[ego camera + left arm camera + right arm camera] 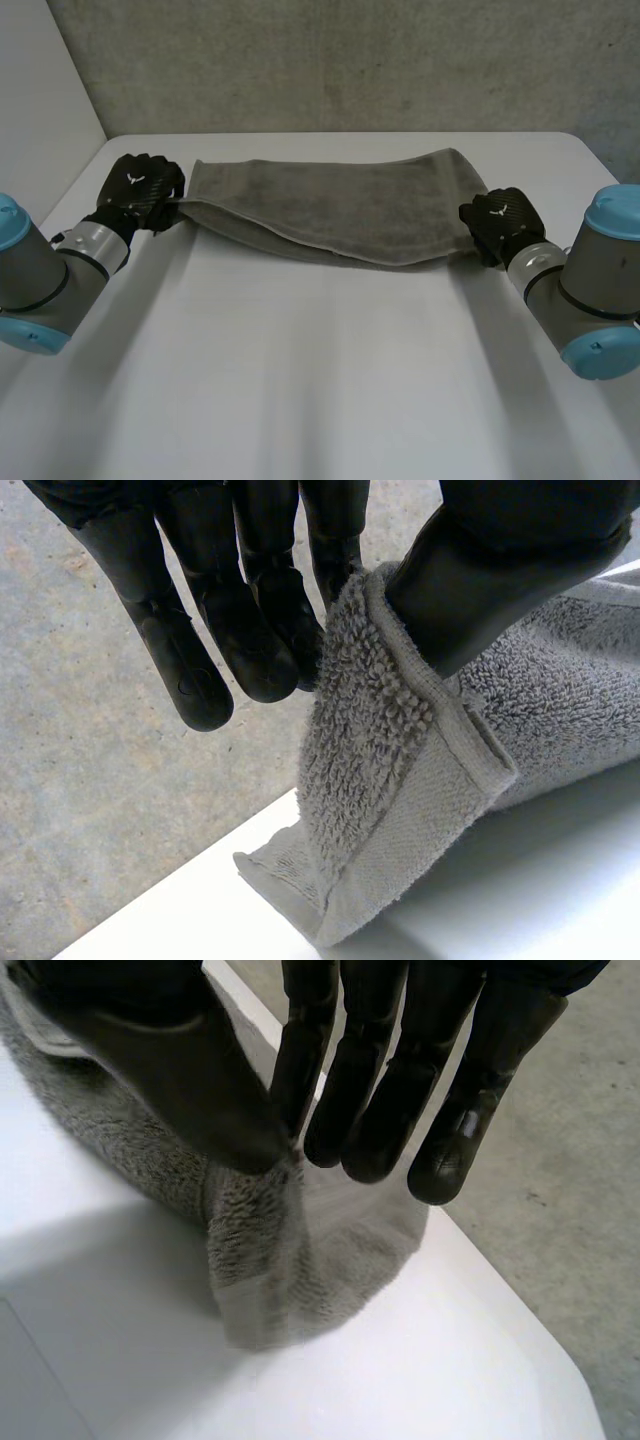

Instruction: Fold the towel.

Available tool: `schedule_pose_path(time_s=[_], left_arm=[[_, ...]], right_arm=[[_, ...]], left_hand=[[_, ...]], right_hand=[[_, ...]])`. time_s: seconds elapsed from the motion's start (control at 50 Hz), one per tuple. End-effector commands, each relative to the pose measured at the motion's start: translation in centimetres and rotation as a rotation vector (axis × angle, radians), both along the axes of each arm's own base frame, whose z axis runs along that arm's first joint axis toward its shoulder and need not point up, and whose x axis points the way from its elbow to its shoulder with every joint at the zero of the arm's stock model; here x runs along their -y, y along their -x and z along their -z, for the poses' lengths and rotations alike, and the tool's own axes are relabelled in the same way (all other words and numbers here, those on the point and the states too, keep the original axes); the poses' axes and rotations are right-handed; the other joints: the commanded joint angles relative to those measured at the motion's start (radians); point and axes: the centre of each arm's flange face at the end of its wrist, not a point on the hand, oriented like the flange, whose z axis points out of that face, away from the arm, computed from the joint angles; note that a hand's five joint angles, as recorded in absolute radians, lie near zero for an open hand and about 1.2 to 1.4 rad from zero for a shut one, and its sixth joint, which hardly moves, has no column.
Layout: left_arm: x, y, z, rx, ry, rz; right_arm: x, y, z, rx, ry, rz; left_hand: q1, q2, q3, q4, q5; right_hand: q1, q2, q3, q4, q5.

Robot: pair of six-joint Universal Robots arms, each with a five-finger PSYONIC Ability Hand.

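The towel seemed folded once lengthwise. The left hand and right hand each pinched an end in their fingers; no crosswise folds showed.

The towel is plain grey, with a paler flat-woven border. The table is white. The left hand and right hand are black. The wall is mottled grey.
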Motion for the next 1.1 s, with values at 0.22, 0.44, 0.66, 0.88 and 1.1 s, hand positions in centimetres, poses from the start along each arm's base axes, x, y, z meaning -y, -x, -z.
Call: schedule_pose_path(time_s=[0.22, 0.44, 0.66, 0.88, 1.1], left_arm=[[0.0, 0.0, 0.2, 0.0, -0.005, 0.0], [0.0, 0.0, 0.2, 0.003, -0.003, 0.0], [0.0, 0.0, 0.2, 0.005, -0.004, 0.0], [-0.1, 0.0, 0.3, 0.005, -0.006, 0.0], [-0.1, 0.0, 0.3, 0.005, -0.007, 0.0]], right_arm=[[0.1, -0.1, 2.9, 0.037, -0.097, 0.007], [0.5, 0.1, 3.3, 0.032, -0.1, 0.031], [0.6, 0.3, 3.7, 0.027, -0.102, 0.051], [0.7, 0.5, 3.5, 0.022, -0.102, 0.081], [0.9, 0.5, 3.4, 0.07, -0.108, 0.099]], left_hand=[[0.066, 0.048, 0.041, 0.031, 0.059], [0.066, 0.048, 0.041, 0.031, 0.059], [0.066, 0.048, 0.041, 0.031, 0.059], [0.066, 0.048, 0.041, 0.031, 0.059], [0.066, 0.048, 0.041, 0.031, 0.059]], right_hand=[[-0.284, -0.282, -0.288, -0.285, -0.283], [-0.258, -0.256, -0.262, -0.259, -0.257], [-0.278, -0.276, -0.282, -0.279, -0.277], [-0.557, -0.555, -0.561, -0.558, -0.556], [-0.519, -0.517, -0.523, -0.52, -0.518]])
